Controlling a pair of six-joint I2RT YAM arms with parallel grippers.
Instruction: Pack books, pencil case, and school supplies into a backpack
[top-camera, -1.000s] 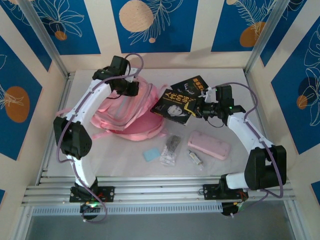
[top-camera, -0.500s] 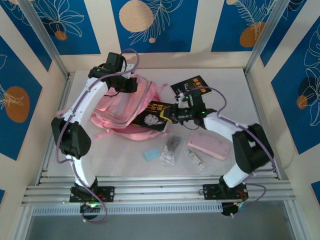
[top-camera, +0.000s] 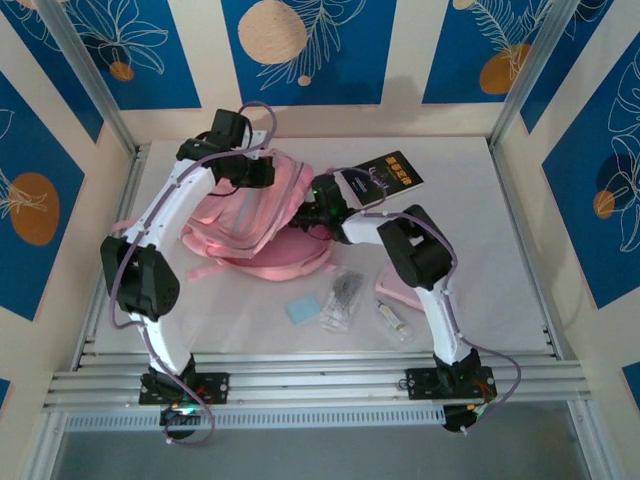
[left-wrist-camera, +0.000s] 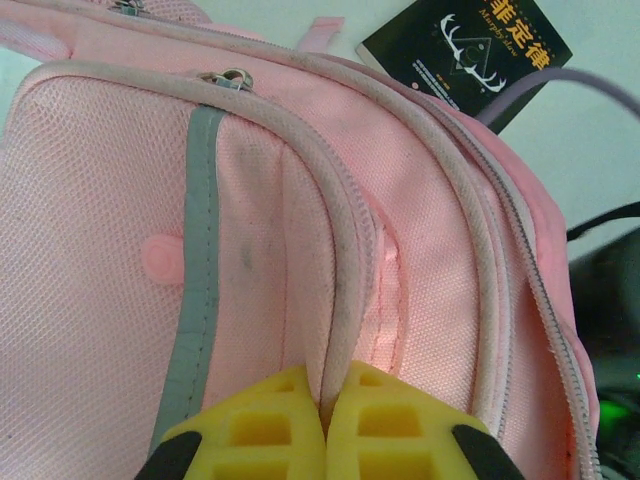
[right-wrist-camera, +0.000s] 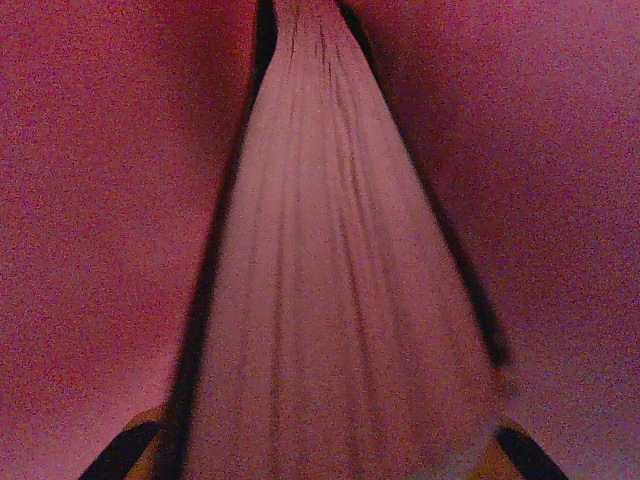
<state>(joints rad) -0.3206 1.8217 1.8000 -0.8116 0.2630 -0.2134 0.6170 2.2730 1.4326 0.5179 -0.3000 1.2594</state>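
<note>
Only just begun, by the look of it. Pinched between the yellow fingers (left-wrist-camera: 270, 425) of the left gripper (left-wrist-camera: 325, 395), pressed tight together: a fold of the backpack (top-camera: 240, 215), right by the zip. Most likely to keep the mouth open.

Deep inside that mouth: the right gripper (right-wrist-camera: 322, 460). Clamped between its fingers (right-wrist-camera: 125, 450): the first book (right-wrist-camera: 335, 300), pages showing, with dim pink cloth close on both sides. In the backpack, then, but not let go, so not quite packed.

Left to pack: five things. Just behind the right fingers, outside the backpack, flat on the table (top-camera: 470, 230): the second book (top-camera: 385, 177), black with gold print. On the near side of the right fingers, well apart from them: the pencil case (top-camera: 392, 287), half hidden under the right arm. Close by it, in a loose row, a small tube (top-camera: 392, 318), a clear bag (top-camera: 340, 297) with dark bits and a blue pad (top-camera: 302, 310). None of them touched, and all well apart from the left fingers too.

Underneath, a plain white top, flat and smooth, with metal rails (top-camera: 320, 385) along the near edge. All around, cream walls with big blue panels (top-camera: 300, 40), white leaves and orange circles drawn on them. At the back corners, two slanting metal posts (top-camera: 85, 75).
</note>
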